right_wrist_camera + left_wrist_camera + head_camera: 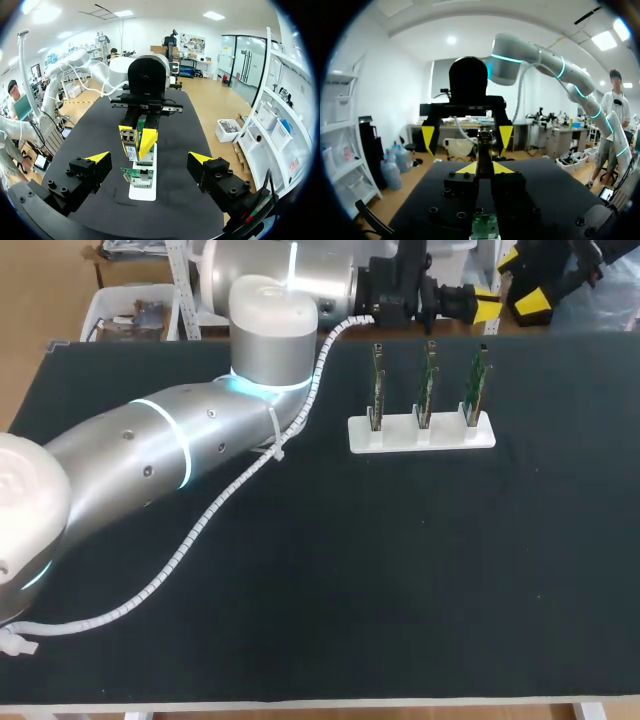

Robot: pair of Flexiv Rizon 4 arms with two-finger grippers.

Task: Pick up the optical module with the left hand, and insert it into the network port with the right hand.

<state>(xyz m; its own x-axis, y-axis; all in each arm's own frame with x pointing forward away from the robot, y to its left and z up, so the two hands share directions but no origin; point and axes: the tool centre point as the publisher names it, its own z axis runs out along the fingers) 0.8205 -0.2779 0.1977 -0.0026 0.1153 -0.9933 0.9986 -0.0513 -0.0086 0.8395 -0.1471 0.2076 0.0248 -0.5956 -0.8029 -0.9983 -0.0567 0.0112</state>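
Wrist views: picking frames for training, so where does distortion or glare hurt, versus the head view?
Left wrist view: black rim; the right gripper is backlit, dark. Right wrist view: table edges bow, white stand sharp. Head view: undistorted, evenly lit, left arm rings glowing.

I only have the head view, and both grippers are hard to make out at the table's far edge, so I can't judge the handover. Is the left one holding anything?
Observer: Yes, the left gripper is shut on the optical module.
Operator: And the right one?
Observer: The right gripper is open, fingers spread wide.
Operator: Lined up?
Observer: They face each other; the module sits opposite the gap, touching neither right finger.
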